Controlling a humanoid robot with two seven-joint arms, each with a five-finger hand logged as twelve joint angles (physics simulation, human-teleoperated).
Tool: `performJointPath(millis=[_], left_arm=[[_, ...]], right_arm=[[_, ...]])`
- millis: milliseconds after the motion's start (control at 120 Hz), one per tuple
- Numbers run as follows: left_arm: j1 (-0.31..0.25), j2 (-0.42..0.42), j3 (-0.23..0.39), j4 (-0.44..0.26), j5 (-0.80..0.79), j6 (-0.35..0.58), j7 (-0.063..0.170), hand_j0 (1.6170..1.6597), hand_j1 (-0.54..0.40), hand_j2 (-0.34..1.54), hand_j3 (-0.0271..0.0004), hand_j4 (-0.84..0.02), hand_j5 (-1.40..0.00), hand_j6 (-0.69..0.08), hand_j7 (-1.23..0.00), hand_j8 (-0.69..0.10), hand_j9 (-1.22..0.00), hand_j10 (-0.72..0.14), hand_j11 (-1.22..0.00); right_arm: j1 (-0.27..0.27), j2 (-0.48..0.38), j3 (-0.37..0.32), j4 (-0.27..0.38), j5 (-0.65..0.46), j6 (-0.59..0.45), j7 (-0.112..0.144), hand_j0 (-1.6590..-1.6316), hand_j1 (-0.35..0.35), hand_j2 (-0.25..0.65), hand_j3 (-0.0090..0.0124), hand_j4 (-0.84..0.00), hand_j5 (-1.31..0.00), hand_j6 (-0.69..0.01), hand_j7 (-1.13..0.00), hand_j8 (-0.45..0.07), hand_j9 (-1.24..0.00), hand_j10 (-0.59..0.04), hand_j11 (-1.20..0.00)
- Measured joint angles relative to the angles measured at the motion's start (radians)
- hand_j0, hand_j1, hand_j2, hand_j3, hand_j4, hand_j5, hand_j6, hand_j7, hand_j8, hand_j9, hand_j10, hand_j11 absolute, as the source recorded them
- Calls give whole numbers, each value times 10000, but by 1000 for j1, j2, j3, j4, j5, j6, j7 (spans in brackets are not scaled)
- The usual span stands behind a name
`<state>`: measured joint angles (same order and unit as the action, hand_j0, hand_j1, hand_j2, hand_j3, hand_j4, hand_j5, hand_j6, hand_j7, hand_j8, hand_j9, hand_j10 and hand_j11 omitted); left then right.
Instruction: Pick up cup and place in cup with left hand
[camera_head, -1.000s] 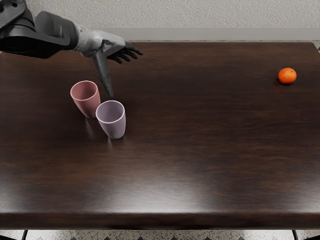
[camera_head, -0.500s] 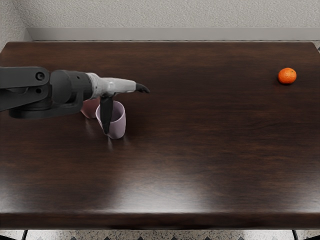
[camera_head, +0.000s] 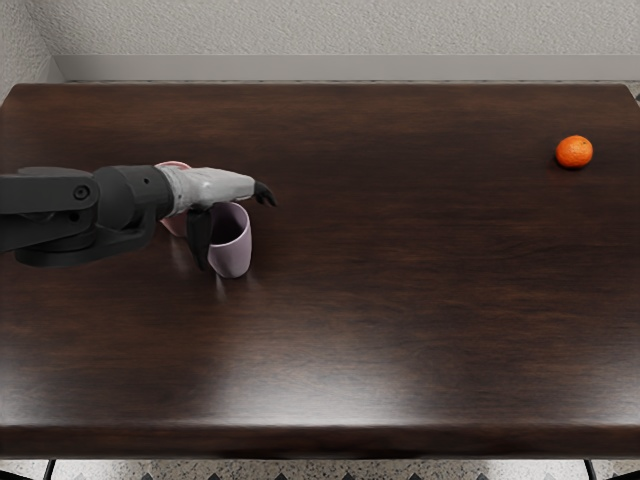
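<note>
Standing upright in the head view, the mauve cup (camera_head: 232, 258) has its mouth up, long axis vertical, body narrowing to the base. It's on the left part of the dark wood table (camera_head: 400, 310), nearer the middle than the pink cup (camera_head: 174, 224). Pink one also upright, mouth up, axis vertical, just beside mauve, toward the far left; mostly covered, only bits of rim and lower side show.

Left hand (camera_head: 213, 190) is over the two cups, thumb (camera_head: 199, 238) pointing down at mauve's left side, fingers (camera_head: 264, 194) reaching right past its far rim. Thumb and fingers apart, not clamped; can't tell if they touch the cup. Hand and left arm (camera_head: 60, 195) block the view of pink.

Others: orange fruit (camera_head: 575, 152) at far right, well apart from both cups; pale wall (camera_head: 350, 30) behind table.
</note>
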<state>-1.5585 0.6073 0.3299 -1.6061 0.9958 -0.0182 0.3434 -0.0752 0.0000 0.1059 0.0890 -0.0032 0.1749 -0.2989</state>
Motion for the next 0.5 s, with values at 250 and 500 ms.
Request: performJointPath(millis=[250,500], left_arm=[[16,-6,2,0,12,3,4,16580,27,596,0,-2917,-3769,-2924,-3767,-2922,-3766,-2914,-3766],[20,-6,2,-1,15,4,8,16580,-790,748,0,-3669,-4612,-3677,-4610,-3402,-4669,-3631,-4667]], right_arm=[[0,0,0,0,0,0,0,-16581,-3491,0,0,-4,-1,-5,0,-4,0,-2,0],[0,0,0,0,0,0,0,-16581,-3491,0,0,-4,-1,-6,0,-4,0,-3,0]])
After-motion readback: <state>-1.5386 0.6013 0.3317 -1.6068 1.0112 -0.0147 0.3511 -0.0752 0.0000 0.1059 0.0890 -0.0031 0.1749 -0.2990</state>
